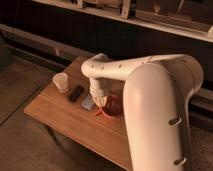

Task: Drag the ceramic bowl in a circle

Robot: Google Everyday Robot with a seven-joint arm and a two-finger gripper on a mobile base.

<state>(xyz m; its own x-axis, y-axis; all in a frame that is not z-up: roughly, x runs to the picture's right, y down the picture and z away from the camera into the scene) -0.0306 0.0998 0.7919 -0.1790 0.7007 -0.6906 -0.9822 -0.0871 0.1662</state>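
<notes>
**Bowl** (114, 106). Round, dark red and glossy, with a lighter orange-red rim showing along its near edge. It is held above the wooden table (60, 117), in the half away from the cup. The robot's big white arm (150, 100) hides its far side.

**Gripper** (102, 101). It hangs straight down from the wrist and meets the bowl at the rim on the cup side. It has hold of the bowl, but whether it is touching the rim or dipping just inside cannot be told, and neither can how far open it is.

**Governing relation.** The bowl is directly under the gripper, reaching away from it toward the arm's side. Being round, it has no long axis to favour.

**Neighbours, going outward.**
- A pale flat object (88, 102) lies just beside the bowl.
- A dark flat object (76, 93) comes next.
- A white cup (61, 82) stands well apart, near the far corner.

**Judgement.** A circle swung toward the cup side would likely nudge the pale object. The bare wood toward the near edge looks like the safer arc.
</notes>
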